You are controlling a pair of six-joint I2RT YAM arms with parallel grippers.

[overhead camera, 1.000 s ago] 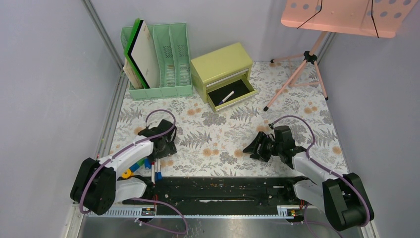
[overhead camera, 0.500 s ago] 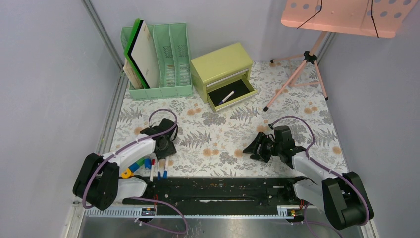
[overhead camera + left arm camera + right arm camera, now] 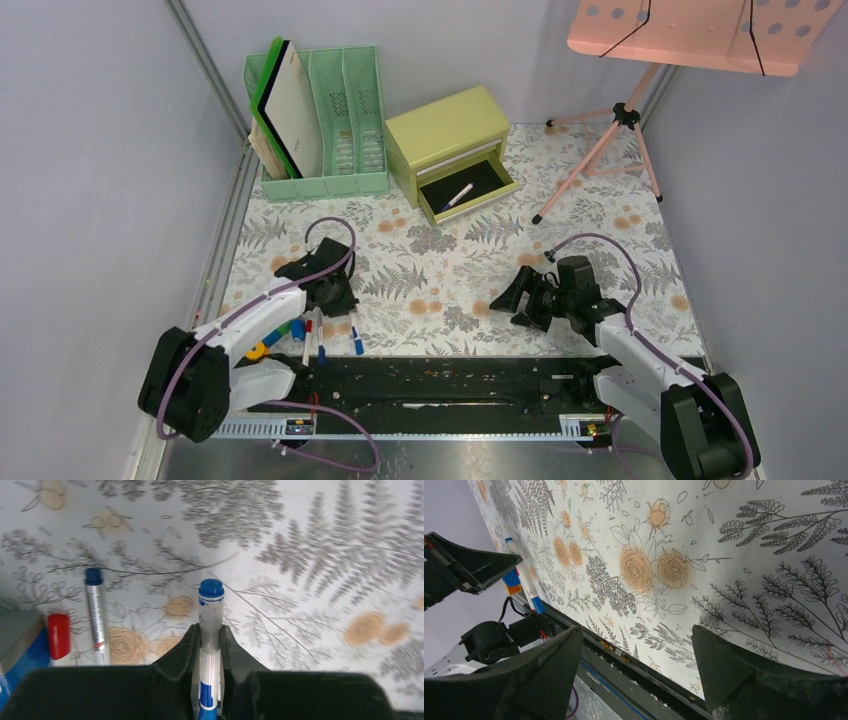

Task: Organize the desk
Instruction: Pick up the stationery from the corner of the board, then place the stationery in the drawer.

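Note:
The desk (image 3: 450,270) has a pale cover printed with ferns and orange flowers. My left gripper (image 3: 333,298) hangs low over its near-left part, shut on a white marker with a blue cap (image 3: 210,610) that sticks out past the fingertips (image 3: 186,645). From above, that marker (image 3: 356,338) lies slanted just right of two others (image 3: 312,342). Beside it in the left wrist view lie a silver blue-capped marker (image 3: 95,615) and a red-capped one (image 3: 58,636). My right gripper (image 3: 522,293) stands open over the near-right desk with nothing between its fingers (image 3: 566,647).
A green file rack (image 3: 330,120) with boards stands at the back left. Beside it is a yellow-green drawer chest (image 3: 440,130), its drawer open with a pen (image 3: 459,194) inside. A pink music stand's tripod (image 3: 600,150) stands back right. Small yellow and blue items (image 3: 262,346) lie by the left arm.
The left gripper has shut on a blue-capped marker and carried it rightward away from the other two. The right gripper's jaws have spread wider; that arm shifted slightly.

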